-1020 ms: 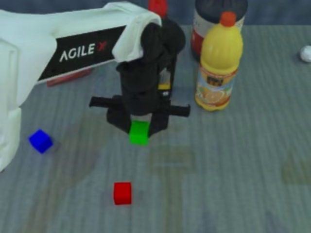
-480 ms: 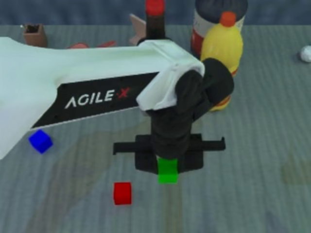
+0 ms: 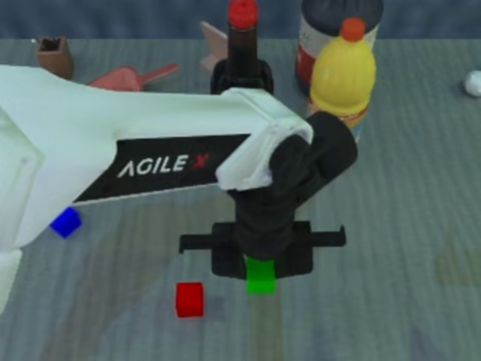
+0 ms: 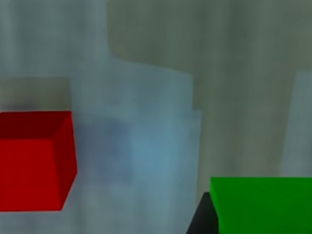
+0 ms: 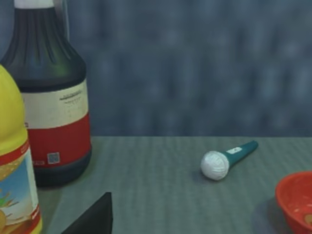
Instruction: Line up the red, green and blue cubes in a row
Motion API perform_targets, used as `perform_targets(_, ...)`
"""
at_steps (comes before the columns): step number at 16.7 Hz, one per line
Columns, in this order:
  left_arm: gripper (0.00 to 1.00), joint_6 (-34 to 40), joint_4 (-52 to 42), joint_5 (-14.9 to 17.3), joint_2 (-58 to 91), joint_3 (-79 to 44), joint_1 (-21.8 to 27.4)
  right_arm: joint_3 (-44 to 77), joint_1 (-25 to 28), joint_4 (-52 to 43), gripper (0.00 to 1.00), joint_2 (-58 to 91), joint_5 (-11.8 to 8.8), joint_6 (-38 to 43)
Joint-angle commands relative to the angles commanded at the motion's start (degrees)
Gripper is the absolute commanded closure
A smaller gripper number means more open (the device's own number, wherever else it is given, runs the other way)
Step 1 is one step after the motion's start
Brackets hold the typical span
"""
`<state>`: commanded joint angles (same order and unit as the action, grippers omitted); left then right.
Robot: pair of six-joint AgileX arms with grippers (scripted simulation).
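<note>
Left gripper [image 3: 261,272] is closed on the small glossy green cube [image 3: 261,276], held just right of the small glossy red cube [image 3: 189,298] near the front edge. Small glossy blue cube [image 3: 66,222] sits well apart at left, unplaced. Row roughly half formed. Right gripper out of view
</note>
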<state>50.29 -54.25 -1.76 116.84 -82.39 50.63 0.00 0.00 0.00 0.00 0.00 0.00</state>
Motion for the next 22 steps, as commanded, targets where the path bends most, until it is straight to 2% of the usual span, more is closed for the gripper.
perform_targets(4, 1.0, 0.08, 7.36, -0.01, 2.8, 4.51, 0.0, 0.0, 0.0, 0.0, 0.0, 0.0, 0.0, 0.0)
perform_targets(8, 1.0, 0.1, 7.84, -0.03, 3.07, 4.85, 0.02, 0.0, 0.0, 0.0, 0.0, 0.0, 0.0, 0.0)
perform_targets(21, 0.02, 0.1, 7.84, -0.03, 3.07, 4.85, 0.02, 0.0, 0.0, 0.0, 0.0, 0.0, 0.0, 0.0)
perform_targets(22, 0.0, 0.1, 7.84, -0.03, 3.07, 4.85, 0.02, 0.0, 0.0, 0.0, 0.0, 0.0, 0.0, 0.0)
